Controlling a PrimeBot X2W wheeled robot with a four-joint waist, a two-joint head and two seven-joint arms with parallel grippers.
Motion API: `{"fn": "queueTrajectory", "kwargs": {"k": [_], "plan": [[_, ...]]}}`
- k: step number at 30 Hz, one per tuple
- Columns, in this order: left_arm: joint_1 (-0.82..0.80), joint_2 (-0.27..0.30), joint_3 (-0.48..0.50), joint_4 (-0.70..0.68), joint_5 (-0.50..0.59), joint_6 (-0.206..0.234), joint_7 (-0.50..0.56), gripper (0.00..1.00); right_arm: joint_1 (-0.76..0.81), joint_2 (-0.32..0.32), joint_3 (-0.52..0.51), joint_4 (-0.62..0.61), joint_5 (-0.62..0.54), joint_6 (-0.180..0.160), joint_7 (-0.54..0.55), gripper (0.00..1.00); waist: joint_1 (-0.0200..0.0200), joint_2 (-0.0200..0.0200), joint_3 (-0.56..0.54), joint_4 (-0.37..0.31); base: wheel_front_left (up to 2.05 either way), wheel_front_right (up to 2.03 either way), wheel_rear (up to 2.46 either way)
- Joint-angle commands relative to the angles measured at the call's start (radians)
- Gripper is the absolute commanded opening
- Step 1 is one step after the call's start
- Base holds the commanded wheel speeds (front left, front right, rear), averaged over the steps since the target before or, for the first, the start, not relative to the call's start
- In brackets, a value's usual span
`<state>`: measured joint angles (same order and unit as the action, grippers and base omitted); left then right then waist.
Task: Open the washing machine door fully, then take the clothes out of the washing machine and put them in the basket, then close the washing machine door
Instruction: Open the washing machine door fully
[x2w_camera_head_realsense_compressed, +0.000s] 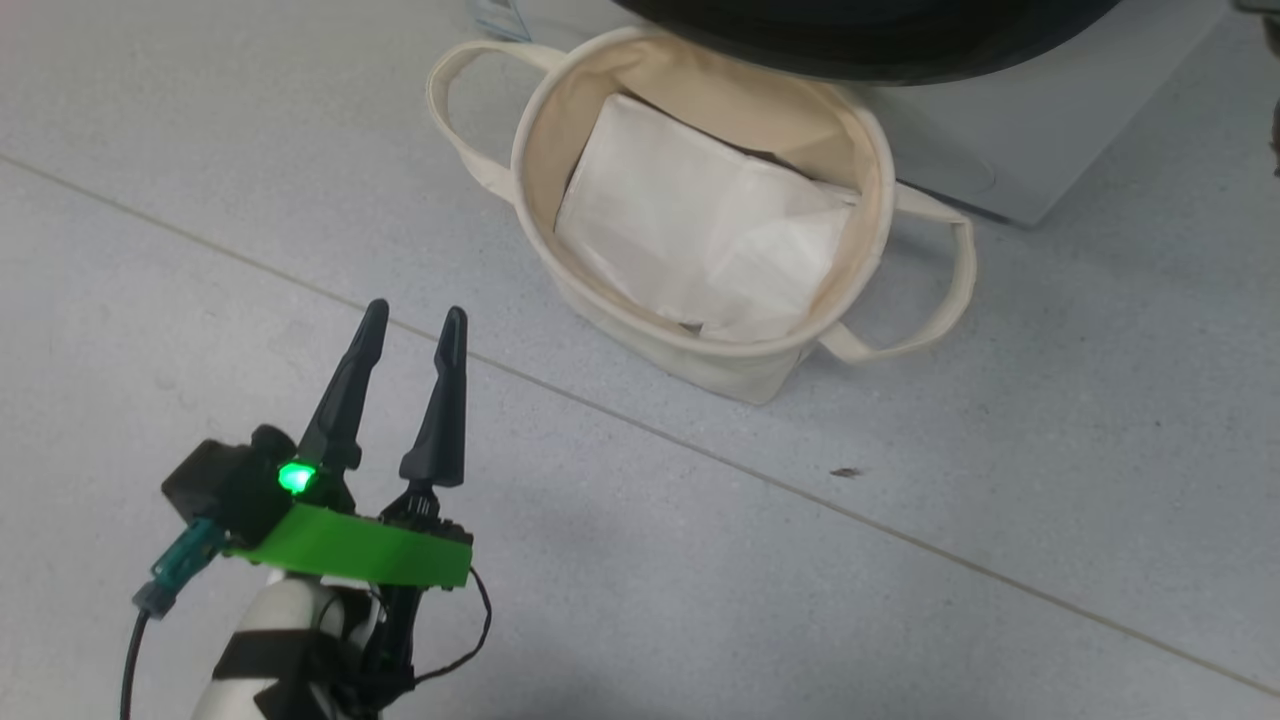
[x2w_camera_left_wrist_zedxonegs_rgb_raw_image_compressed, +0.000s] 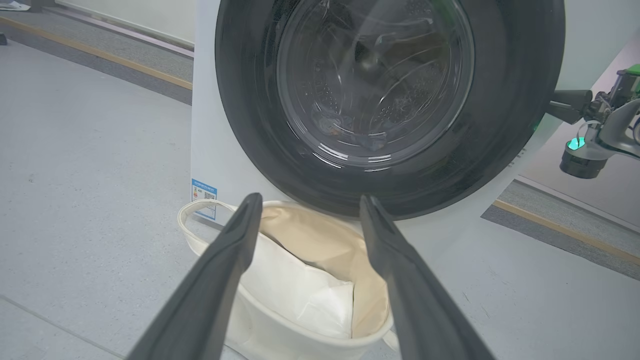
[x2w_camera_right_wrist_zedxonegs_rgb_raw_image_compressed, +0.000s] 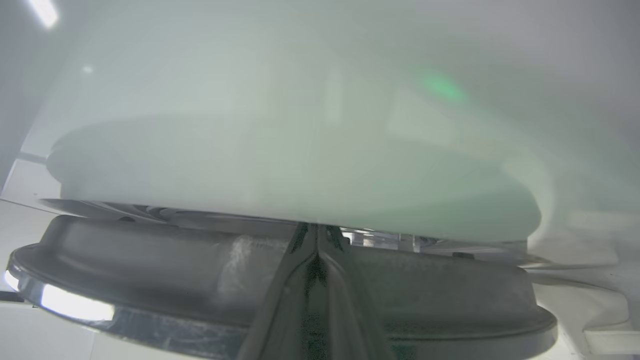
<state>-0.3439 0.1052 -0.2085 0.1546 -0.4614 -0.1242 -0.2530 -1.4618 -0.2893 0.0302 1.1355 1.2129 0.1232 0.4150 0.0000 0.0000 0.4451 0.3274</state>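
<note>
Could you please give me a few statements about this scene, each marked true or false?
1. The basket holds a white sheet. True.
2. The left gripper is shut on a basket handle. False: it is open, above the floor, apart from the basket.
3. The right gripper is shut, with its fingertips at the washing machine door's edge. True.
4. The washing machine door hangs wide open. False: it covers the drum mouth of the washing machine.

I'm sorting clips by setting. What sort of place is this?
Likely a laundry corner in a large plain indoor room, perhaps a test space: a white front-loading washing machine with a round black-rimmed glass door, a cream canvas basket before it, on a grey tiled floor.
</note>
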Motion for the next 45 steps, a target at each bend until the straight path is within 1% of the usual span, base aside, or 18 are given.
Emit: {"fn": "queueTrajectory", "kwargs": {"k": [1,5,8,11,13,22,28,32,35,41,45], "plan": [[-0.024,0.016,0.034,-0.036,-0.003,-0.006,-0.009,1.0,-0.044,0.021,0.008,-0.028,-0.008,0.008,-0.002,0.0,0.0,0.0,0.008,0.003,0.0,0.0,0.0],[-0.031,0.011,0.027,-0.028,-0.006,-0.006,-0.009,1.0,-0.036,0.034,0.024,-0.045,0.0,0.008,0.047,0.0,0.0,0.0,0.012,0.009,0.0,0.0,0.0],[-0.026,0.014,0.028,-0.016,-0.004,-0.006,-0.009,1.0,0.012,0.047,0.044,-0.084,0.014,0.008,0.105,0.0,0.0,0.0,-0.013,0.005,0.0,0.0,0.0],[-0.013,0.022,0.039,-0.008,-0.002,-0.006,-0.009,1.0,0.078,0.064,0.06,-0.139,0.034,0.008,0.148,0.0,0.0,0.0,-0.049,-0.007,0.0,0.0,0.0],[-0.002,0.03,0.047,-0.005,0.003,-0.006,-0.009,1.0,0.126,0.077,0.068,-0.176,0.046,0.008,0.157,0.0,0.0,0.0,-0.074,-0.019,0.0,0.0,0.0],[0.061,0.066,0.073,0.01,0.014,-0.006,-0.009,1.0,0.348,0.17,0.145,-0.341,0.092,0.008,0.227,0.0,0.0,0.0,-0.187,-0.069,0.0,0.0,0.0],[0.103,0.077,0.077,0.029,0.016,-0.006,-0.009,1.0,0.499,0.221,0.207,-0.431,0.139,0.008,0.247,0.0,0.0,0.0,-0.263,-0.073,0.0,0.0,0.0],[0.134,0.086,0.084,0.036,0.02,-0.006,-0.009,1.0,0.585,0.234,0.268,-0.473,0.148,0.008,0.221,0.0,0.0,0.0,-0.312,-0.07,0.0,0.0,0.0],[0.158,0.094,0.092,0.04,0.021,-0.006,-0.009,1.0,0.624,0.238,0.307,-0.492,0.168,0.008,0.165,0.0,0.0,0.0,-0.338,-0.069,0.0,0.0,0.0],[0.177,0.096,0.09,0.04,0.018,-0.006,-0.009,1.0,0.65,0.239,0.452,-0.505,0.284,0.008,0.024,0.0,0.0,0.0,-0.363,-0.048,0.0,0.0,0.0],[0.178,0.094,0.085,0.045,0.017,-0.006,-0.009,1.0,0.647,0.239,0.556,-0.507,0.351,0.008,-0.043,0.0,0.0,0.0,-0.371,-0.029,0.0,0.0,0.0]]}}
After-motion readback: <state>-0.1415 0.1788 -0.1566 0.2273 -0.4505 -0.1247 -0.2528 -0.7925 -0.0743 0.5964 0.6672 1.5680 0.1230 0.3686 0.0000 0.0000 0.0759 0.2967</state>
